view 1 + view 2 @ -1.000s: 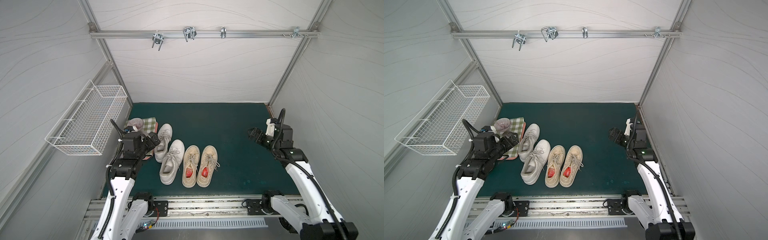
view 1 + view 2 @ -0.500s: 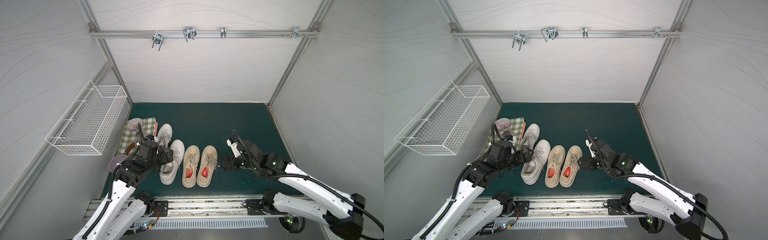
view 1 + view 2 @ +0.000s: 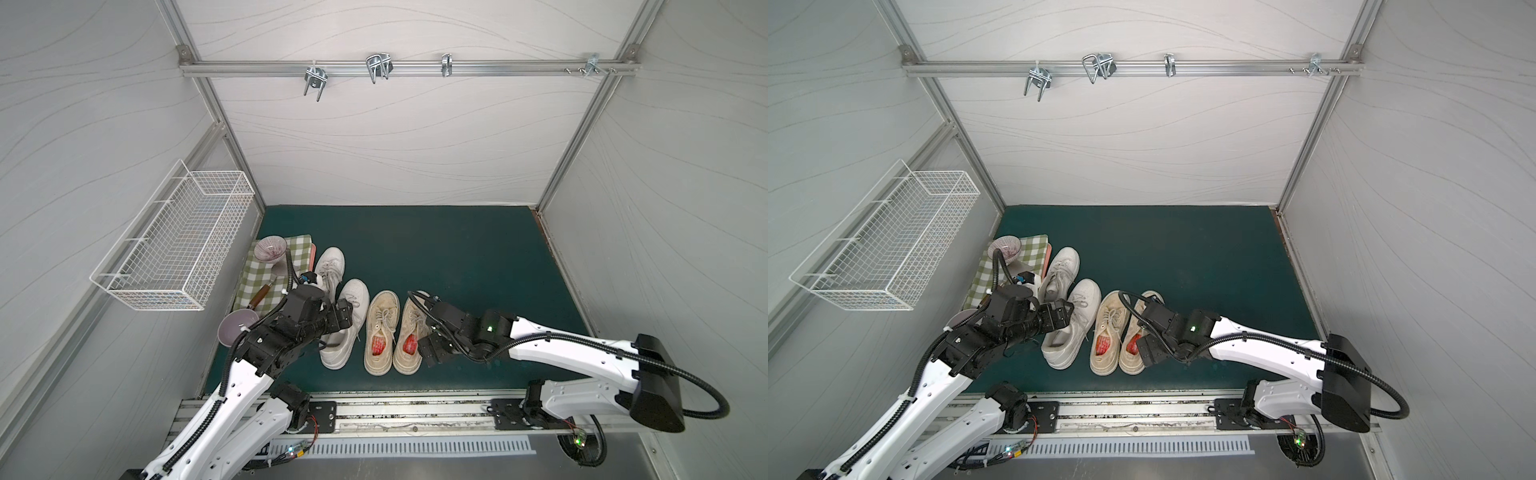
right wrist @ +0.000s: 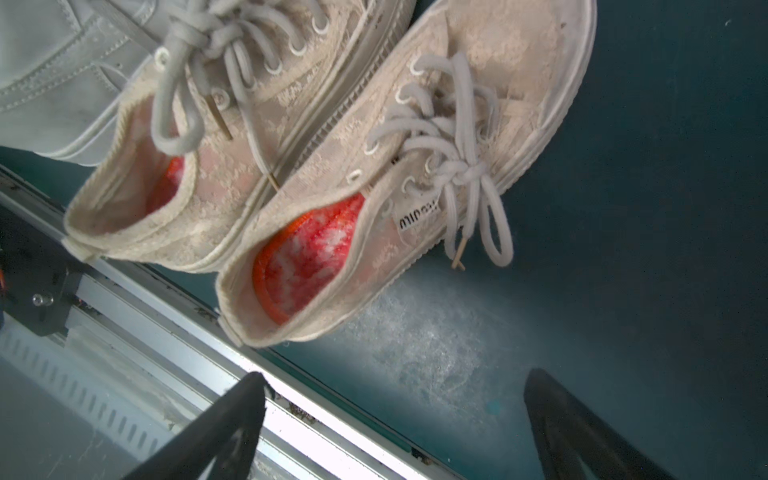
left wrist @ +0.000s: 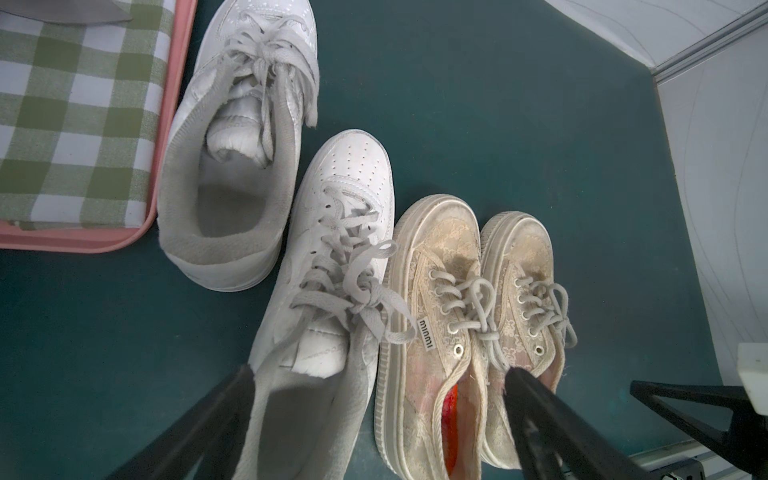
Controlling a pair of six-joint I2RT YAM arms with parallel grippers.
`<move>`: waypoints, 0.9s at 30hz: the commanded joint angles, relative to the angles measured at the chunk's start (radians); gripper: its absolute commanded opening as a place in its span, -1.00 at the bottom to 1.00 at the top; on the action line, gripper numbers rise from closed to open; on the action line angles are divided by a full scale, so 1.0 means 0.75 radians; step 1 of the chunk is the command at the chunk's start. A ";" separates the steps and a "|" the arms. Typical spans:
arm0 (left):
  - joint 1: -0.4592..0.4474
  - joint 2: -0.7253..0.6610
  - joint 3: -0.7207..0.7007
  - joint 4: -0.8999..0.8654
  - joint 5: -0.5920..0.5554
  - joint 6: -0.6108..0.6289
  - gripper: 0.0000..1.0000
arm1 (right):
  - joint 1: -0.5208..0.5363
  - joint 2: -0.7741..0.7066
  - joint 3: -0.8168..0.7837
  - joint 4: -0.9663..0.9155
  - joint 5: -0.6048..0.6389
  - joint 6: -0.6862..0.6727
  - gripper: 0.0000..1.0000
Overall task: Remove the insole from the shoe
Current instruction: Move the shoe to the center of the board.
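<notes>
Counted four shoes in a row on the green table [image 3: 457,257], toes pointing far. On the left, logged a near white sneaker [image 3: 356,293] and a far white sneaker [image 3: 330,262], the far one just beside a pink tray [image 5: 171,104] lined with check cloth [image 5: 75,124]. To their right, logged a beige lace pair, sides touching: left beige shoe [image 3: 381,307] and right beige shoe [image 4: 478,104].

Found a red insole [image 4: 307,253] lying inside the right beige shoe, orange edge showing through the heel opening. Found a second red insole [image 3: 377,345] in the left beige shoe.

Saw left fingers [image 5: 199,428] spread wide, holding nothing, hovering above the heel end of the near white sneaker. Saw right fingers [image 4: 232,411] spread wide too, empty, hovering just right of the right beige shoe's heel, over bare table by the near rail [image 4: 178,328], clear of the shoe in the wrist view.

Noted a wire basket [image 3: 174,249] on the left wall.
</notes>
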 commanded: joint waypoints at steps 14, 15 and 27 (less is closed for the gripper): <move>-0.008 -0.135 -0.048 0.092 -0.026 0.015 0.93 | -0.064 0.330 0.181 -0.027 0.061 0.050 0.95; -0.008 -0.139 -0.050 0.094 -0.026 0.014 0.93 | -0.069 0.343 0.176 -0.027 0.056 0.054 0.94; -0.008 -0.109 -0.052 0.121 -0.001 0.015 0.94 | -0.196 0.415 0.118 0.009 0.060 0.052 0.71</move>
